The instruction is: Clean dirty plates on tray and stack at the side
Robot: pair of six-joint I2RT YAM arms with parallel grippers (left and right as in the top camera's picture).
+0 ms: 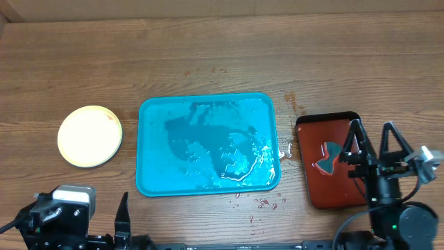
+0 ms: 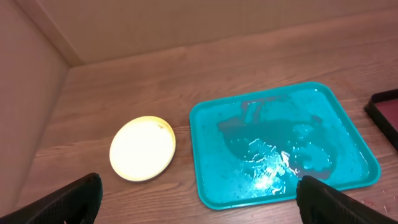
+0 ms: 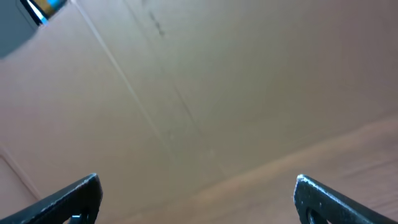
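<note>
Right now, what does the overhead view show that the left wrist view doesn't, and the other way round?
Only overhead: the whole dark red-brown tray with black rim, a grey object lying on it, the right gripper, fingers apart, and red spatter on the wooden table. Only left wrist: the beige wall along the table's left side. Both: the wet turquoise rectangular plastic tray, no plate on it, and the pale yellow-green round plate beside it.

Bare table separates plate from tray; dark tray flanks its right.
</note>
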